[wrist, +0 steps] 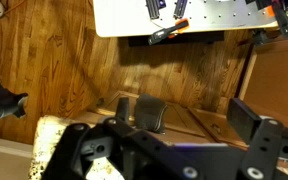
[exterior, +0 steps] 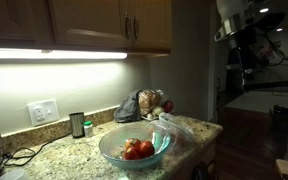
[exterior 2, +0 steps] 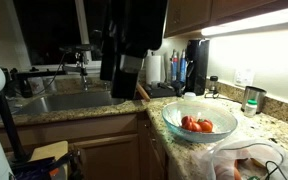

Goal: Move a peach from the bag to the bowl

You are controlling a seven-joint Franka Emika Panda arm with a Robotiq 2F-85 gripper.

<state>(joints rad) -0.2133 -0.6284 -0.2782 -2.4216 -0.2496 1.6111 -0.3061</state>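
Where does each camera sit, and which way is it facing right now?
Exterior view: at counter height, faces the lit wall across the bowl and bag; the arm shows high at the right edge.
Exterior view: from past the bag, faces the sink; the arm hangs close.
Wrist view: looks down at the wood floor; the fingers are spread and empty.
Shared: both exterior views show bowl, bag and arm.

Matte black end effector (wrist: 202,120) with blocky, angular black fingers (wrist: 150,112)
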